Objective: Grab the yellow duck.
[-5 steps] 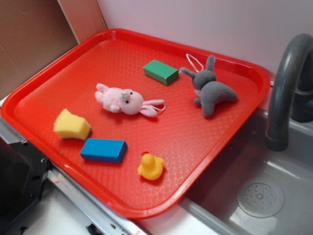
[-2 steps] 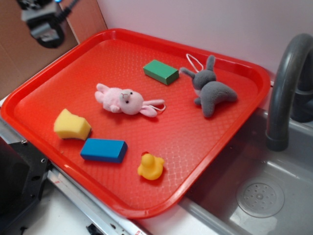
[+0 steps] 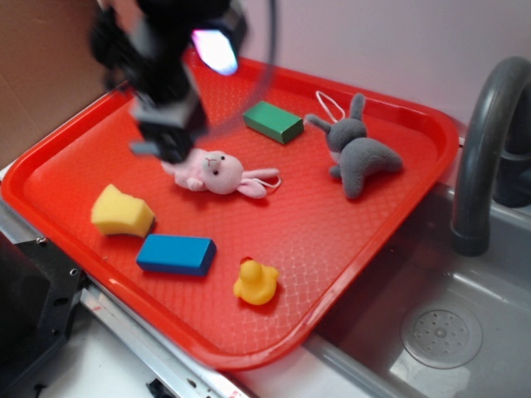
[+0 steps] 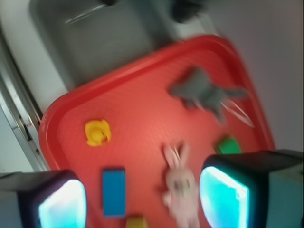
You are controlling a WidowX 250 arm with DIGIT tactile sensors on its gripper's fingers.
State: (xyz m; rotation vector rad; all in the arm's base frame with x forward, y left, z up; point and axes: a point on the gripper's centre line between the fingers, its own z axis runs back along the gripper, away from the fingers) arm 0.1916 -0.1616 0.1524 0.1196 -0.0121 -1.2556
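The yellow duck [image 3: 255, 282] sits on the red tray [image 3: 365, 232] near its front edge, to the right of the blue block [image 3: 176, 254]. In the wrist view the duck [image 4: 97, 132] lies at the left, well ahead of the fingers. My gripper [image 3: 166, 145], blurred by motion, hangs over the tray's back left, just above the pink bunny [image 3: 217, 172]. In the wrist view the gripper [image 4: 142, 202] is open and empty, its two glowing pads wide apart with the blue block [image 4: 114, 191] and pink bunny [image 4: 179, 187] showing between them.
A pale yellow sponge [image 3: 121, 211] lies at the tray's left, a green block [image 3: 273, 121] and a grey bunny [image 3: 358, 155] at the back. A grey sink [image 3: 440, 332] with a dark faucet [image 3: 485, 141] stands to the right. A brown board [image 3: 50, 66] rises at the left.
The arm has swept down and to the right, from the upper left corner to over the pink bunny. The objects on the tray have not moved.
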